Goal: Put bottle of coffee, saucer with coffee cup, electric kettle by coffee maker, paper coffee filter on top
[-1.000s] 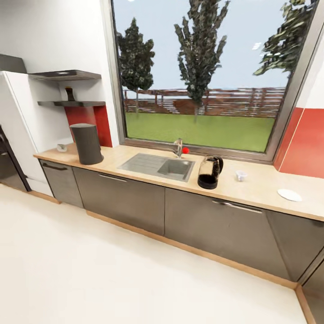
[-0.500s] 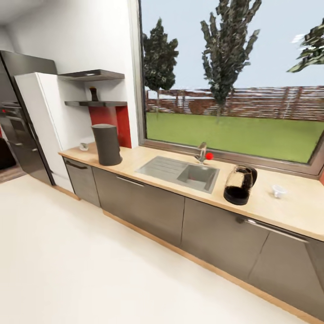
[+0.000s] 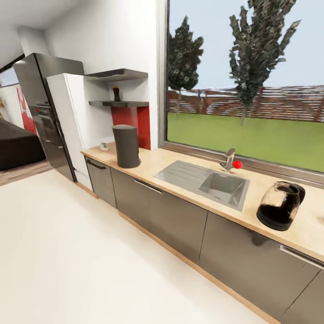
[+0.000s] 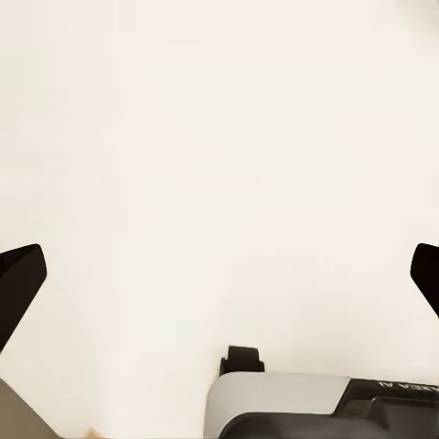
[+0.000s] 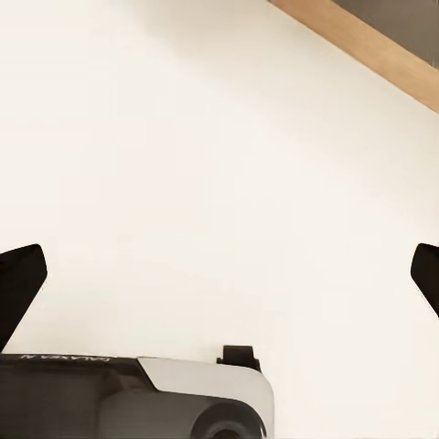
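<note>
Dark-grey and tall, the coffee maker stands upright on the table near its far left end, just before the red wall panel. Beside it, toward that end's corner, sits a small pale item too small to make out. Above, the bottle of coffee rests on the lower kitchen shelf. Along the table's middle stretch lies the steel sink with its tap, and past it, toward the right end, the electric kettle stands near the front edge. In the wrist views the left gripper and right gripper hang over pale floor, fingers spread wide, holding nothing.
</note>
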Robot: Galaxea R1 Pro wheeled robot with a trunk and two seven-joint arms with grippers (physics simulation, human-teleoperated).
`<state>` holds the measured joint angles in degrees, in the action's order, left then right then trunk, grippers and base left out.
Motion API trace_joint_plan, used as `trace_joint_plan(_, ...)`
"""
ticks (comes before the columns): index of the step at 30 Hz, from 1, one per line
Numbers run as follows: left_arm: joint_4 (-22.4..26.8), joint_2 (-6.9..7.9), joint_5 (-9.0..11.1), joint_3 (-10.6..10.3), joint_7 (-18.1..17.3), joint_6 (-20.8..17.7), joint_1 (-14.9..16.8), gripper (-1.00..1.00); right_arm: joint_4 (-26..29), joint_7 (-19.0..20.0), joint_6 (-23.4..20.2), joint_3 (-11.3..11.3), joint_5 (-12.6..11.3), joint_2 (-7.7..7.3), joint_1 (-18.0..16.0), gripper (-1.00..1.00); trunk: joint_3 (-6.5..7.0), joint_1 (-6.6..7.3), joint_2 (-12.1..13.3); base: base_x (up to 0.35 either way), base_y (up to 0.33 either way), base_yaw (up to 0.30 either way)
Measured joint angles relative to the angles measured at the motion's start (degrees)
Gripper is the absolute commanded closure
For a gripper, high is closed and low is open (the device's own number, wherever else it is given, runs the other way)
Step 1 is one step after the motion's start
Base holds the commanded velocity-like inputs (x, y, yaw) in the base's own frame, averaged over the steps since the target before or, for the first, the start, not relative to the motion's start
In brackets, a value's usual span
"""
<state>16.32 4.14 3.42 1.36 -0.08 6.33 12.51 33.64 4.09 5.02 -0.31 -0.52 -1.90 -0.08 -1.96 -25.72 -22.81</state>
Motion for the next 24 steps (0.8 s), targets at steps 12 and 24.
trace_joint_plan(12,0.0,0.00,0.0,0.0,0.0,0.0,0.0,-1.00,0.0,0.0,0.0,0.0,0.0,-0.02,0.0,-1.00,0.00,0.00,0.0,0.332,0.037,0.279)
trace_joint_plan(24,0.0,0.00,0.0,0.0,0.0,0.0,0.0,-1.00,0.0,0.0,0.0,0.0,0.0,-0.01,0.0,-1.00,0.00,0.00,0.0,0.332,0.112,0.278)
